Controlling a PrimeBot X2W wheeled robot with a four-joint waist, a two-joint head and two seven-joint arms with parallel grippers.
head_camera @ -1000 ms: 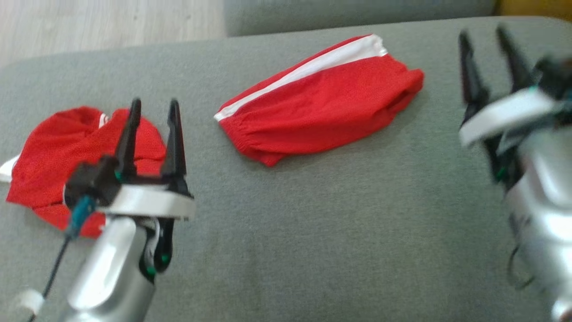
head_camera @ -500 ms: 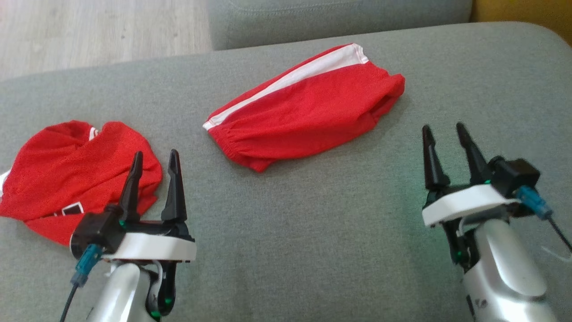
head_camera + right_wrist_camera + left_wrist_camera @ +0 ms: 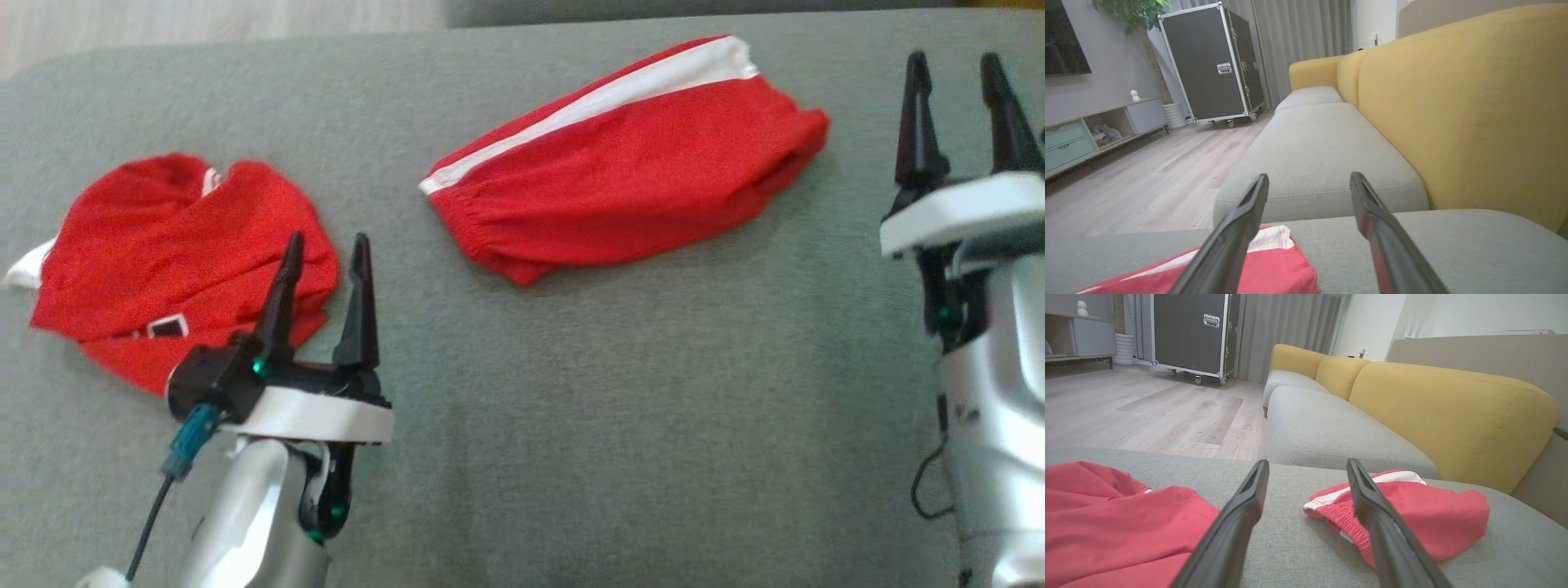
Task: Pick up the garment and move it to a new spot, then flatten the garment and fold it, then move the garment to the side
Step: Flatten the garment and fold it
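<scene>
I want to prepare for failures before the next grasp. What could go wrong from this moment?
1. The crumpled red mesh garment with white trim lies in bunched layers; the open left tool at its edge may pinch only one layer.
2. The folded red garment with a white stripe looks similar, so the open right tool to its right may disturb the wrong piece.

grey sofa (image 3: pixel 620 392), yellow backrest (image 3: pixel 1445 416), black case (image 3: pixel 1188 330)

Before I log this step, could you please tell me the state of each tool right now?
Left tool: open, holding nothing.
Right tool: open, holding nothing.
</scene>
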